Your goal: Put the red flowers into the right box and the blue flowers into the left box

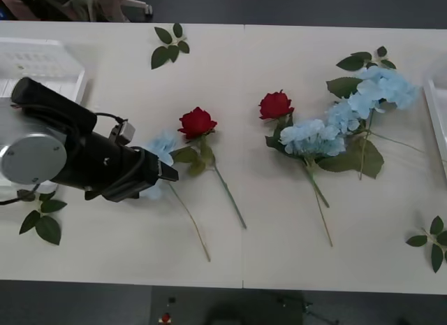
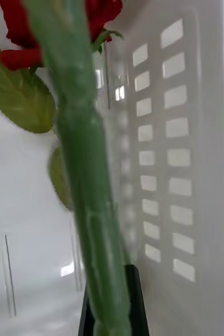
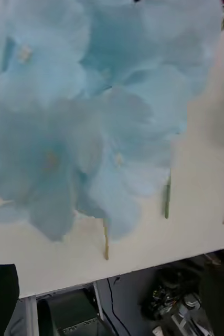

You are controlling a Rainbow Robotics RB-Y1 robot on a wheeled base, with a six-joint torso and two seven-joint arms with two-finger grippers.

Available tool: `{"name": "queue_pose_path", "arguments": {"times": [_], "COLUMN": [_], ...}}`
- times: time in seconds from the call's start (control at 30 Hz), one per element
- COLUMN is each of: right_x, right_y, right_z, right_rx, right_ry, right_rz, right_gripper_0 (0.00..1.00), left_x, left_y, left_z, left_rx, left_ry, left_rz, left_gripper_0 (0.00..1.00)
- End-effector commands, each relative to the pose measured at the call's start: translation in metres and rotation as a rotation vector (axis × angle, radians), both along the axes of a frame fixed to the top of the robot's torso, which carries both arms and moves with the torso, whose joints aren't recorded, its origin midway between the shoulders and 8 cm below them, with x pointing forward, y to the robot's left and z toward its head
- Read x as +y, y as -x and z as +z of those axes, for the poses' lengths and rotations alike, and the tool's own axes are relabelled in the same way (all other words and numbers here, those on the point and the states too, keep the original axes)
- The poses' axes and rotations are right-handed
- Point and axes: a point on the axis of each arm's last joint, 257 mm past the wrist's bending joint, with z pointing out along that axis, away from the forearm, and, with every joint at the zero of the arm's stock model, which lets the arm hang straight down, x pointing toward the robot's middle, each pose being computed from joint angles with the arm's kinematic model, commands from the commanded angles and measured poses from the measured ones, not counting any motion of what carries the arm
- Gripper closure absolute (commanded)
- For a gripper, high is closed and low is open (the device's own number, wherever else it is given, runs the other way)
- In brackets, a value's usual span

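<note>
My left gripper point(image 1: 162, 172) hovers open over a pale blue flower point(image 1: 162, 146) at the table's left; in the left wrist view its petals point(image 3: 91, 105) sit close up, with one black finger point(image 3: 0, 294) at the corner. Two red flowers point(image 1: 198, 122) point(image 1: 276, 105) lie mid-table. More blue flowers point(image 1: 311, 136) point(image 1: 380, 87) lie at the right. The left box point(image 1: 42, 66) stands at the far left, and the right box's rim point(image 1: 436, 115) shows at the right edge. My right gripper point(image 2: 112, 315) is shut on a red flower's green stem point(image 2: 80, 157), its bloom point(image 2: 17, 31) hanging inside a white slotted box point(image 2: 174, 157).
Loose leaf sprigs lie at the far middle point(image 1: 169, 45), the near left point(image 1: 42, 220) and the near right point(image 1: 431, 241). The table's near edge point(image 1: 223, 286) runs across the front. Long stems point(image 1: 227, 192) point(image 1: 318, 199) trail toward me.
</note>
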Motion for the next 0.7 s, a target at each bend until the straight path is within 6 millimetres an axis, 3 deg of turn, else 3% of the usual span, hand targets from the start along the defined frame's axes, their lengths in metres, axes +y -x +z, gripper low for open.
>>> {"name": "queue_pose_path", "arguments": {"times": [0.03, 0.13, 0.17, 0.2, 0.23, 0.3, 0.37, 0.53, 0.7], "right_x": [0.002, 0.002, 0.001, 0.001, 0.001, 0.001, 0.001, 0.001, 0.012], "right_y": [-0.023, -0.024, -0.025, -0.026, -0.026, -0.028, -0.028, -0.027, -0.032], "right_z": [0.030, 0.032, 0.034, 0.035, 0.035, 0.037, 0.037, 0.036, 0.032], "right_rx": [-0.089, -0.090, -0.091, -0.095, -0.096, -0.101, -0.102, -0.099, -0.102], "right_ry": [-0.002, 0.002, 0.008, 0.011, 0.016, 0.022, 0.020, 0.020, -0.016], "right_rz": [-0.021, -0.019, -0.015, -0.013, -0.010, -0.005, -0.004, -0.002, 0.022], "right_gripper_0": [1.00, 1.00, 0.96, 0.87, 0.72, 0.55, 0.45, 0.33, 0.28], "left_x": [-0.013, -0.007, -0.003, -0.003, -0.002, 0.003, 0.011, 0.028, 0.023], "left_y": [-0.030, -0.041, -0.047, -0.049, -0.052, -0.055, -0.057, -0.066, -0.081], "left_z": [0.002, -0.011, -0.020, -0.022, -0.029, -0.038, -0.046, -0.059, -0.071], "left_rx": [-0.065, -0.086, -0.094, -0.098, -0.102, -0.111, -0.116, -0.127, -0.141], "left_ry": [-0.062, -0.125, -0.158, -0.169, -0.194, -0.238, -0.275, -0.331, -0.359], "left_rz": [-0.011, -0.001, -0.001, -0.005, -0.011, -0.021, -0.026, -0.012, 0.007], "left_gripper_0": [0.00, 0.00, 0.00, 0.00, 0.00, 0.00, 0.00, 0.00, 0.00]}}
